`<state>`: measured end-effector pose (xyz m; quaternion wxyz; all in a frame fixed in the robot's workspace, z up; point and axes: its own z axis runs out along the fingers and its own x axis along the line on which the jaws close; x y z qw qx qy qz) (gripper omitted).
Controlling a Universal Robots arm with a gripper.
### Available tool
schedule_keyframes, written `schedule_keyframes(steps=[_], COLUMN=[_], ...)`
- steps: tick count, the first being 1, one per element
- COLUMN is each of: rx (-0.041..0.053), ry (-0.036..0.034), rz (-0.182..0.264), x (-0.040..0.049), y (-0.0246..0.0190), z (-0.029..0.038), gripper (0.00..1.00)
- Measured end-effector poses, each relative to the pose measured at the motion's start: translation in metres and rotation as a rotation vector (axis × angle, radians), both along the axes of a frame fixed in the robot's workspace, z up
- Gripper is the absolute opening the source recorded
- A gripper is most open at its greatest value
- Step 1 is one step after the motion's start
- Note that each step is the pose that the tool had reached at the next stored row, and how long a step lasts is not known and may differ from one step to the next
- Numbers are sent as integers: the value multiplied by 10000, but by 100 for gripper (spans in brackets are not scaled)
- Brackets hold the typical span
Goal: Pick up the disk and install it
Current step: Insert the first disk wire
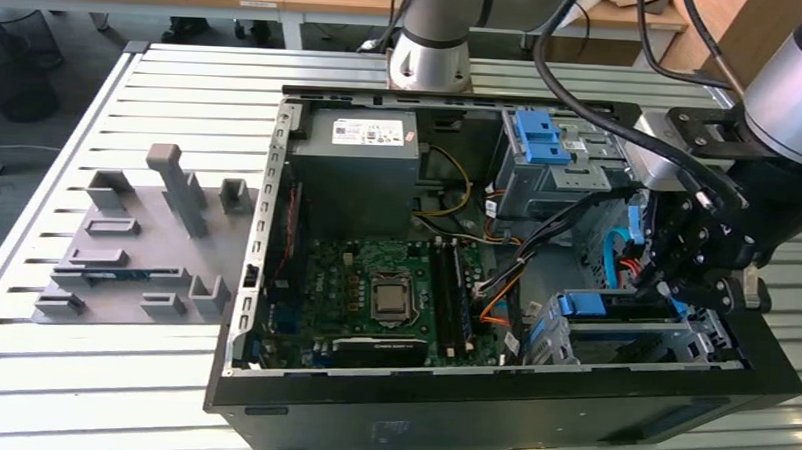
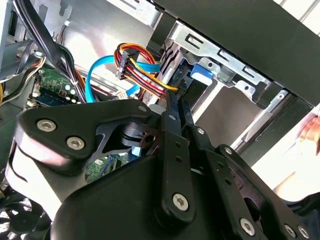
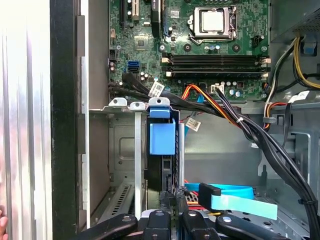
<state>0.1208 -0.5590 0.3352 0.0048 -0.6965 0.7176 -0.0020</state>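
Note:
The disk stands on edge in the metal drive cage at the front corner of the open computer case, on the exterior view's right. Its blue bracket shows between the cage rails in the first wrist view, with the dark body below it. In the second wrist view the blue tab sits just past my fingertips. My gripper hangs over that cage, fingers together and shut. The gripper points at the disk's near end; I cannot tell whether the tips touch it.
The case holds a motherboard, a grey power supply box and a second cage with a blue latch. Black, orange and blue cables run beside the cage. A grey fixture plate lies beside the case. A person's hand is at the case's edge.

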Motion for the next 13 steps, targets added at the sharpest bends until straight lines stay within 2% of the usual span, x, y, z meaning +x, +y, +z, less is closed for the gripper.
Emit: schedule_keyframes(steps=[13], rx=[0], ry=[39], rz=[-1], x=[15], y=[-3], z=[-39], gripper=[16])
